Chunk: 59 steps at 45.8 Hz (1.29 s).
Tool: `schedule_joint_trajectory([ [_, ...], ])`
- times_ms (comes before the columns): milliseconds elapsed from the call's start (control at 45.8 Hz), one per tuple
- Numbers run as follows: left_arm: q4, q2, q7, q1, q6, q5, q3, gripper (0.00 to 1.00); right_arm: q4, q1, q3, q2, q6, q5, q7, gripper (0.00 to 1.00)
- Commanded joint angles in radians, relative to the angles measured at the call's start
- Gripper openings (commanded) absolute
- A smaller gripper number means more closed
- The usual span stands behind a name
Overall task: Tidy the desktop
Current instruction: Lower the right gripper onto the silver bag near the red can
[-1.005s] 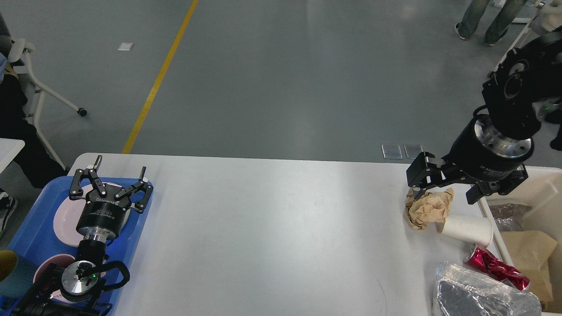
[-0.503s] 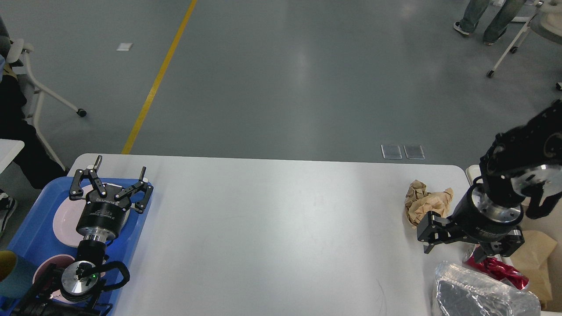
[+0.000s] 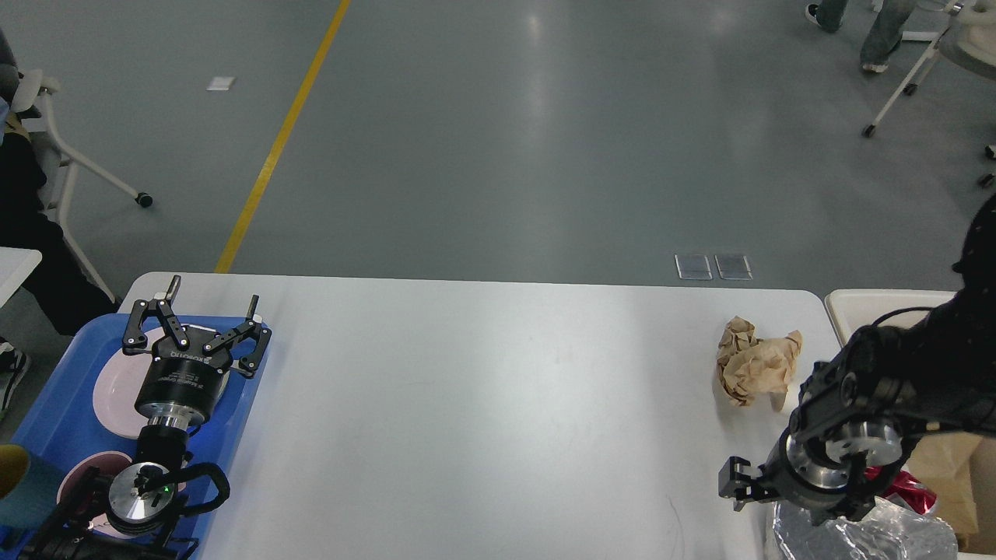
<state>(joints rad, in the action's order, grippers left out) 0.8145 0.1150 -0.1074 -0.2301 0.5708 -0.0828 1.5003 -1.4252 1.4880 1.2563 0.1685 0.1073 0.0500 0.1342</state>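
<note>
Nearest the robot, at the lower right, the right claw [image 3: 739, 488] hangs low over the tabletop [image 3: 482, 404], pointing downward; it is seen small and dark, so whether its fingers are spread or together cannot be told. Just beside it, at the bottom edge, lies a crinkled silver foil bag [image 3: 864, 537], and a red shiny wrapper [image 3: 903, 486] shows behind the arm. To the far right stands a cream-white bin [image 3: 864, 307] with brown paper [image 3: 945, 459] inside.

At the lower left, a blue tray [image 3: 62, 404] rests on the tabletop's left end. It carries a pink plate [image 3: 117, 389], a second pink dish [image 3: 82, 470] nearer the robot, and a teal cup [image 3: 27, 490] at the picture's edge. The left claw [image 3: 204, 317] hovers above the far part of the tray, its two fingers spread wide and holding nothing.

Farther out on the right side, a crumpled brown paper ball [image 3: 755, 369] sits on the white tabletop, apart from the right claw. The tabletop spans nearly the whole width of the view.

Beyond its far edge lies grey floor [image 3: 506, 140] with a yellow line [image 3: 280, 140].
</note>
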Motion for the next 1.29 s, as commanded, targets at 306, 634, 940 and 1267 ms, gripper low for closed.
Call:
schedule_joint_trajectory([
  [306,0.000,0.000,0.000,0.000,0.000,0.000,0.000,0.96,0.091,-0.103,-0.009,-0.017,-0.051,0.011,0.002,0.30],
  [634,0.000,0.000,0.000,0.000,0.000,0.002,0.000,0.96,0.083,-0.123,-0.009,-0.014,-0.110,0.131,0.002,0.00],
  [940,0.000,0.000,0.000,0.000,0.000,0.000,0.000,0.96,0.057,-0.118,-0.015,-0.018,-0.109,0.137,0.001,0.00],
  [1267,0.000,0.000,0.000,0.000,0.000,0.000,0.000,0.96,-0.067,0.075,-0.014,0.020,0.061,0.139,-0.005,0.00],
])
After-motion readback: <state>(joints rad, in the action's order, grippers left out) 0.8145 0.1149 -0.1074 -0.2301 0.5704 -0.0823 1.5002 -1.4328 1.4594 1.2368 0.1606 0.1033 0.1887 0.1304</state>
